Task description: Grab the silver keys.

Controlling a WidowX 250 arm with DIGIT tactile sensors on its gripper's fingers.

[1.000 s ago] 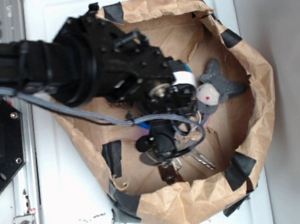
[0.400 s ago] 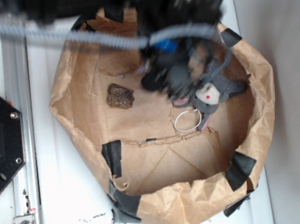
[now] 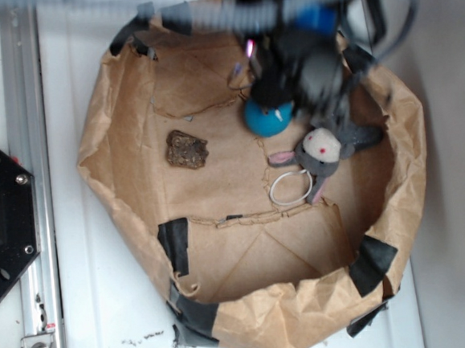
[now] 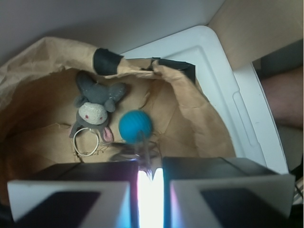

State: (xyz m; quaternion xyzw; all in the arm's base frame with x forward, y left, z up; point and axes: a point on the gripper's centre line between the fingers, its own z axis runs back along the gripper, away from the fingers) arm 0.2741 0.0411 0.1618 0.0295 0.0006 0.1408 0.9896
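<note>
The gripper [image 4: 150, 178] hangs above the paper bag [image 3: 111, 163], up over the ball side of the donkey [image 4: 95, 107]. Its fingers are drawn narrow, only a bright slit showing between them in the wrist view. A thin, blurred sliver of metal, which I take for the keys [image 4: 144, 154], dangles in that slit. None of the bunch lies on the bag floor around the donkey. The hold looks slight, perhaps one key or ring rather than the whole bunch, so the pinch is best kept firm and any rise slow and straight, because smooth metal on loose rings will swing and can slip. The donkey is soft grey plush with a pale face. Close beside it sits a round, matt blue ball [image 4: 135, 126], and a thin white ring [image 4: 86, 141] lies against its other side. Well away from the donkey is a rough brown lump [image 3: 186, 148]. The bag is creased brown paper, its rim patched with black tape.
</note>
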